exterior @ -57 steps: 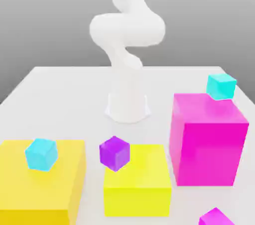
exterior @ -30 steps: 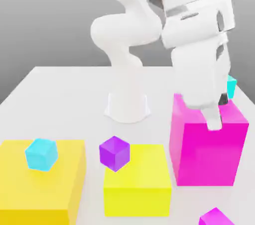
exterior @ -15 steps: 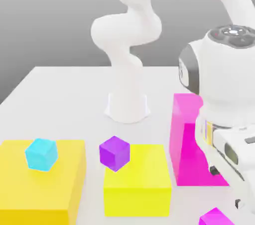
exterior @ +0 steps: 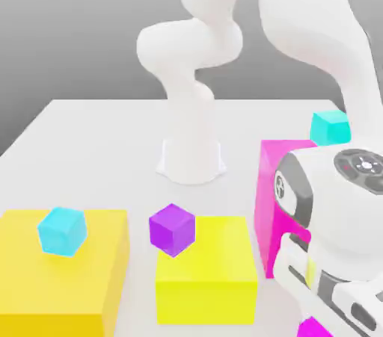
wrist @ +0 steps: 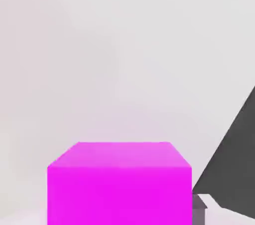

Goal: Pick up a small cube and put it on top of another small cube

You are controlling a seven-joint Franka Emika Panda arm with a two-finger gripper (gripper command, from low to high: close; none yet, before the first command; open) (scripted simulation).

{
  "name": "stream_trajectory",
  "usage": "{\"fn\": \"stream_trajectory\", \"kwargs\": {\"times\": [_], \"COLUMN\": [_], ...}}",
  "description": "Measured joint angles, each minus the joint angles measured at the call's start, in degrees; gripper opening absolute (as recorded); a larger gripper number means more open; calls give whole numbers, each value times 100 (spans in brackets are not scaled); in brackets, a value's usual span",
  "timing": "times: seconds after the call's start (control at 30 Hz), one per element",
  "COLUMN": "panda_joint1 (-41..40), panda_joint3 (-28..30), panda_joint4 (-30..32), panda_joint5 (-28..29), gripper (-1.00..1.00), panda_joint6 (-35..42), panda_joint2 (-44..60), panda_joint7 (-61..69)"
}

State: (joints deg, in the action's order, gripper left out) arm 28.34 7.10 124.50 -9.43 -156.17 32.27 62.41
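- Sitting low at the exterior view's lower right, the arm's hand [exterior: 336, 253] hangs over a small magenta cube [exterior: 314, 328] at the bottom edge of the table [exterior: 97, 141].
- Gripper closed; the hand view has the small magenta cube [wrist: 119, 184] right up close, with a grey fingertip [wrist: 199, 214] touching its side, so it looks clamped on that cube.
- Magenta cube is on the white table surface, in front of the tall magenta block [exterior: 273, 193].
- Cyan cube [exterior: 330, 128] sits on top of the tall magenta block, at its far corner.
- Second cyan cube [exterior: 62, 230] sits on the big yellow block [exterior: 97, 268] at the exterior view's left, tilted a bit.
- Purple cube [exterior: 172, 229] is at the far-left corner of the smaller yellow block [exterior: 217, 268]; cannot tell if it rests on top or just beside.
- No bins or trays, only blocks acting as platforms.
- Arm base [exterior: 191, 156] stands mid-table behind the blocks.
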Motion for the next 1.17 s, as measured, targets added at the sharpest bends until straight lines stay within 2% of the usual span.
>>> {"fn": "stream_trajectory", "kwargs": {"times": [0.17,0.47,0.57,0.8,0.9,1.07,1.1,1.17], "panda_joint1": [113,-598,-997,-2148,-2562,-2610,-2610,-2610], "panda_joint3": [204,1277,1638,1995,2130,2267,2276,2276], "panda_joint4": [191,785,1011,1580,1833,2156,2193,2193], "panda_joint5": [205,281,503,1271,1609,1302,1254,1254], "gripper": [-100,-100,-100,-100,-100,-100,100,100], "panda_joint6": [646,1605,1843,2267,2346,1480,1354,1354], "panda_joint2": [-836,-2271,-2750,-3887,-4313,-3735,-3640,-3640], "panda_joint7": [-172,-1158,-1625,-2866,-3377,-3216,-3180,-3180]}}
